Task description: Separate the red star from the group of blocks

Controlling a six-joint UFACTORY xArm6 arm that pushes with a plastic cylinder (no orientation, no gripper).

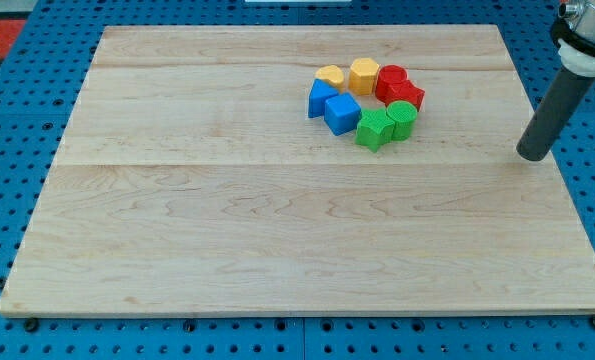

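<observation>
Pale wooden board [277, 230], blue pegboard table [17, 150] around it, red patch [2, 40] at view's top left

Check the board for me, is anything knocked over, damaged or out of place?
Nothing stands out. The eight blocks sit in a tight ring near the view's top, the red star on its right side beside the green blocks. My tip rests well to the view's right, apart from them all.

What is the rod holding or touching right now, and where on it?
Nothing: my tip stands apart, to the view's right of the block cluster, touching no block.
</observation>
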